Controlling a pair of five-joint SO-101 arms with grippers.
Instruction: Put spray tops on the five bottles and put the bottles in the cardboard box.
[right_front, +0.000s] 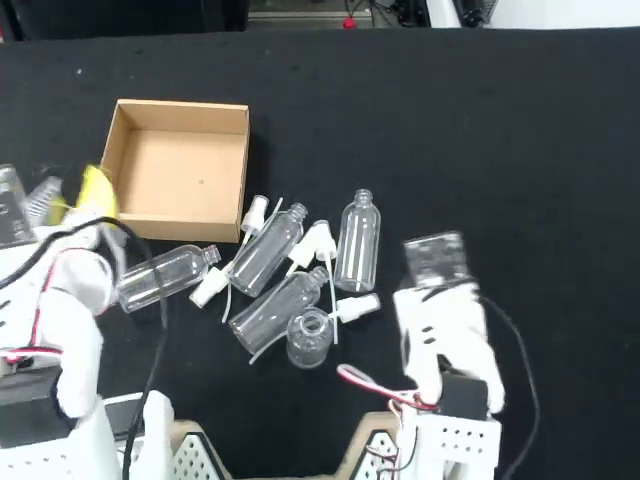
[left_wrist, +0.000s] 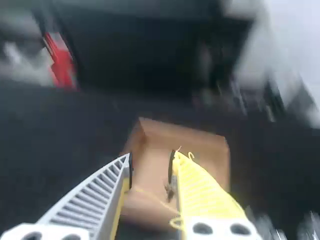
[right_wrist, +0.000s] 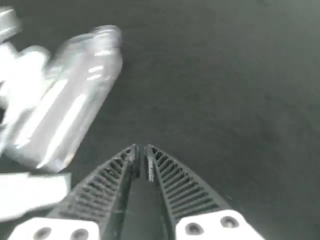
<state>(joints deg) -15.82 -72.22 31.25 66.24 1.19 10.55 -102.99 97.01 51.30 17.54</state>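
The bottles (right_front: 358, 240) – judged light, slick – are best gripped mid-body; left gripper (left_wrist: 150, 163) is spread, right gripper (right_wrist: 142, 153) pressed together.

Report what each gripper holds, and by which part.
Nothing is held. The left gripper stands open and empty near the brown cardboard box; the right gripper is shut on nothing near a clear plastic bottle.
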